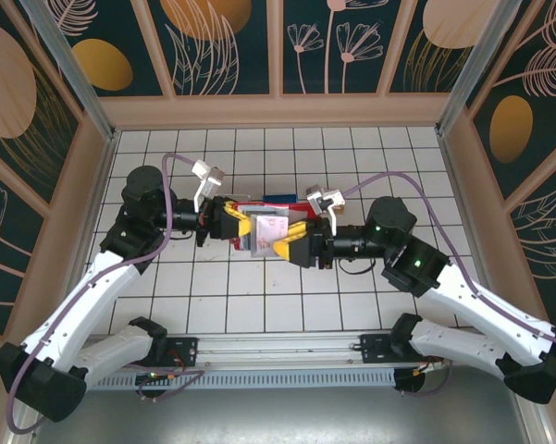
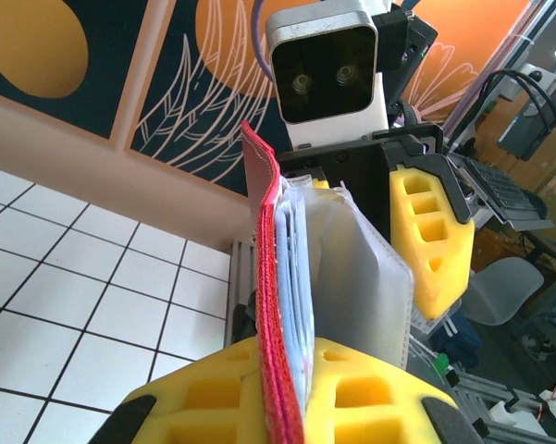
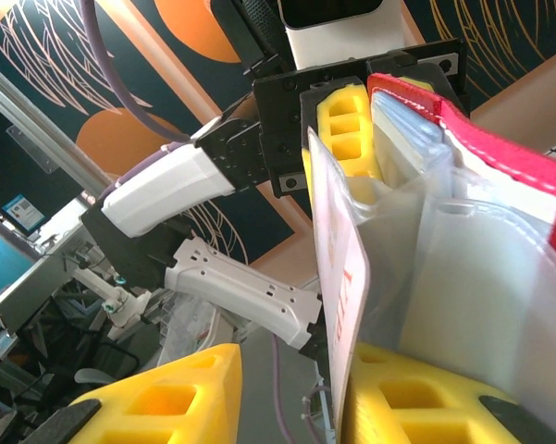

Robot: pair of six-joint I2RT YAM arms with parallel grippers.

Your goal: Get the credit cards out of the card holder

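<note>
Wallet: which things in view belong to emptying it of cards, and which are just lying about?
Job in hand: red wallet; pale card inside it; left gripper; right gripper.
Lying about: blue block behind the wallet.

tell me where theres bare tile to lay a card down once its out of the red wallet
Most room: the near tiles between the left arm and right arm, bordered by the card holder and the front rail. Also the far tiles along the back wall. Crowded: the middle row, where the left pincer and right pincer meet at the holder.
</note>
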